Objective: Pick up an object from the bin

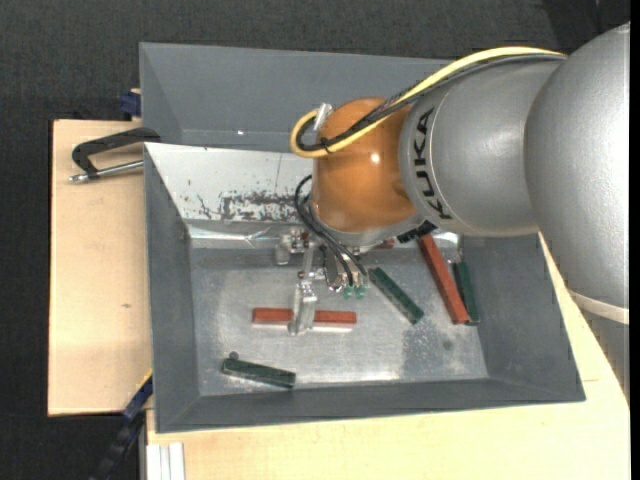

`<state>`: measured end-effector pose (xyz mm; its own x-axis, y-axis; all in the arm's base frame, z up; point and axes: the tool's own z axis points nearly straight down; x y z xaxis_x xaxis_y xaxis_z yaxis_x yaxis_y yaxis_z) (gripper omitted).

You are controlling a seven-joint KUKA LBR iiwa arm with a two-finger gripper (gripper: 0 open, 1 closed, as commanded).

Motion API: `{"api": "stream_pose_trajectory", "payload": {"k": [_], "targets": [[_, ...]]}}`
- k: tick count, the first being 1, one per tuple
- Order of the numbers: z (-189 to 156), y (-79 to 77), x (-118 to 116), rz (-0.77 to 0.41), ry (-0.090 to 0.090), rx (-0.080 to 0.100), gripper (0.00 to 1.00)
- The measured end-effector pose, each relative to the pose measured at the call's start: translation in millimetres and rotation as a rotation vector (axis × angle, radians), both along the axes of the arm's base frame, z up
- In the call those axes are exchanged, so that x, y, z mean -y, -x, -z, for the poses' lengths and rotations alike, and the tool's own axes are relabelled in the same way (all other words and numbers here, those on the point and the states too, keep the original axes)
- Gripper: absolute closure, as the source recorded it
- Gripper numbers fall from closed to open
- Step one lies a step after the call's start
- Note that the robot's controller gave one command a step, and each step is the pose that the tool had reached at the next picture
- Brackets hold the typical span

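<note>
Red bar (272, 317) lay beneath our tool (303, 313) (clenched or released, we could not tell); we judged gripping across its width best, avoiding the three-o'clock green stick (397, 298).

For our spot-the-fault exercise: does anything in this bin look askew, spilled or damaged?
Nothing looks spilled or broken. The sticks merely lie loose at different angles: a red stick under the gripper, a dark green stick at the front left.
</note>
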<state>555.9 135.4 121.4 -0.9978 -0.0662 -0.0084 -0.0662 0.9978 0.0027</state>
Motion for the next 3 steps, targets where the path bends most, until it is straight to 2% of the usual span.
{"api": "stream_pose_trajectory", "payload": {"k": [1, 2, 3], "targets": [[50.9, 18.3, 29.4, 0.05, 0.002, -0.008, 1.0], [50.9, 18.3, 29.5, 0.051, 0.001, -0.009, 1.0], [-78.7, 28.0, 40.6, 0.015, 0.001, -0.003, 1.0]]}}
